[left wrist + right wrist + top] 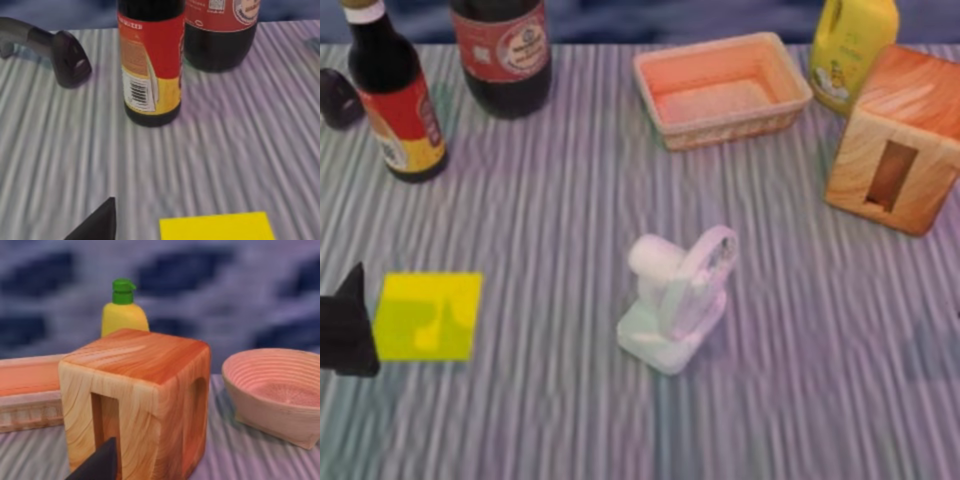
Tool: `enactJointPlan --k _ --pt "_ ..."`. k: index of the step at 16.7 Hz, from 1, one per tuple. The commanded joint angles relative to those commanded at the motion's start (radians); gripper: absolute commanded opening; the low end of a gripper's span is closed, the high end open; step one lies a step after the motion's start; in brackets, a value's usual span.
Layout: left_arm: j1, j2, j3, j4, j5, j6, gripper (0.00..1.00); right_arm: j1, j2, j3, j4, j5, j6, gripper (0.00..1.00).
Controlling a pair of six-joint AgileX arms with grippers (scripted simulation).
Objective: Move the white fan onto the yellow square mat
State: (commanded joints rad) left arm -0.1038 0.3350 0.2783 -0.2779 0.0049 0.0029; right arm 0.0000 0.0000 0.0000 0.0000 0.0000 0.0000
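Nothing's moved yet: the white fan [675,300] stands well apart from the yellow square mat [428,316], ungrasped, and I can't tell either claw's state.

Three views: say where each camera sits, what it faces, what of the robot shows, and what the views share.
Top view: above the table, looking down on the white fan and the yellow square mat; the left gripper shows at the left edge.
Left wrist view: low over the table, facing two dark bottles; a dark jaw tip and the mat, shared with top.
Right wrist view: low, facing the wooden box and yellow bottle, shared with top; a jaw tip shows.
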Motion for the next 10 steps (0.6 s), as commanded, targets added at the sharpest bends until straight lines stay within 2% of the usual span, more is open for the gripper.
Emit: enactJointPlan --k 4,10 --pt "-0.109 0.327 0.308 -0.258 0.006 -0.014 1.0 0.0 0.0 0.0 0.0 0.0 0.0 1.0" --pt "-0.315 0.894 0.891 -0.673 0.014 -0.059 1.0 0.0 0.0 0.0 0.0 0.0 0.0 1.0"
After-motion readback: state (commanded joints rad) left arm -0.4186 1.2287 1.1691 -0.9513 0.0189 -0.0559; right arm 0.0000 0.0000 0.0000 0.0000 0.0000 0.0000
